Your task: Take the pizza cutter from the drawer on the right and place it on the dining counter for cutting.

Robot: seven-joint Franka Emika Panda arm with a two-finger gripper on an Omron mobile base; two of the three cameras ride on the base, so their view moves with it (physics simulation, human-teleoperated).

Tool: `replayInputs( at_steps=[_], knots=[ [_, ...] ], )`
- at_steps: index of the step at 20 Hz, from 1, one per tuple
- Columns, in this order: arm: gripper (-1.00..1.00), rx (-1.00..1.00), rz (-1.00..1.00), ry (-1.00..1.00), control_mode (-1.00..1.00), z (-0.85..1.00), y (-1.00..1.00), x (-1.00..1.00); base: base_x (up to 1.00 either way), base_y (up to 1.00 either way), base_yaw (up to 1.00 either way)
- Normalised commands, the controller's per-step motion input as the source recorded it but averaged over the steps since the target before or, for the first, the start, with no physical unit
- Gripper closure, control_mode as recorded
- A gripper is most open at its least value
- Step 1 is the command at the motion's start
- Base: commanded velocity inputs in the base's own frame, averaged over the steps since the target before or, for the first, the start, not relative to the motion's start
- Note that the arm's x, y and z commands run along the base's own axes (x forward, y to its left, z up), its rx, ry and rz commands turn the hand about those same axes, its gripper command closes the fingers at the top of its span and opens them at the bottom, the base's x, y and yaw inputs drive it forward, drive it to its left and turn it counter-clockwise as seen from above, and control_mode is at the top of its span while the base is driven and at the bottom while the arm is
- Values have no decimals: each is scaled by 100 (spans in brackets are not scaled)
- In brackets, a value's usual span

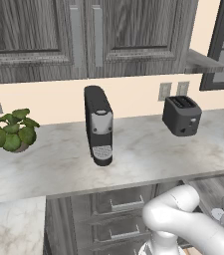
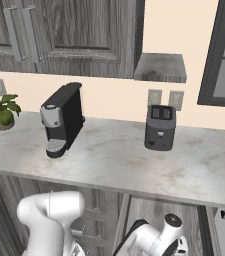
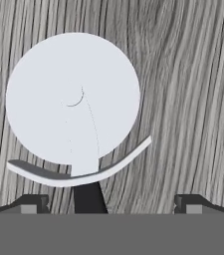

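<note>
Grey wood grain fills the ground beneath the tool (image 3: 108, 204), whose two dark finger tips stand wide apart at the lower edge of the hand view, holding nothing. Between them lies the pizza cutter (image 3: 73, 99): its round pale wheel sits just ahead of the tips, a curved pale guard crosses below the wheel, and the black handle runs back from the wheel toward the camera, nearer the left tip than the right. The cutter rests on the wood-grain floor of the drawer (image 3: 193, 99); no other utensil is seen beside it.

In the right base view the hand (image 2: 171, 235) hangs low, below the front edge of the marble table (image 2: 134, 170). On that table, well above the cutter, stand a black coffee machine (image 2: 61, 120), a dark toaster (image 2: 160, 127) and a potted plant (image 2: 1, 112).

Judgement: the step in hand is the reach for the cutter; it is not yet gripped. The next move calls for shifting the tool so the handle lies midway between the tips, lowering, then closing on the handle. The wheel looks too broad and flat to pinch. The dining counter cannot be located from these pictures.
</note>
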Motion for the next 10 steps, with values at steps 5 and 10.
replayInputs(
  at_steps=[5,10],
  knots=[
    [-100,0,0,0,-100,-13,0,0,0,0,0],
    [-100,0,0,0,-100,-14,0,0,0,0,0]
  ],
)
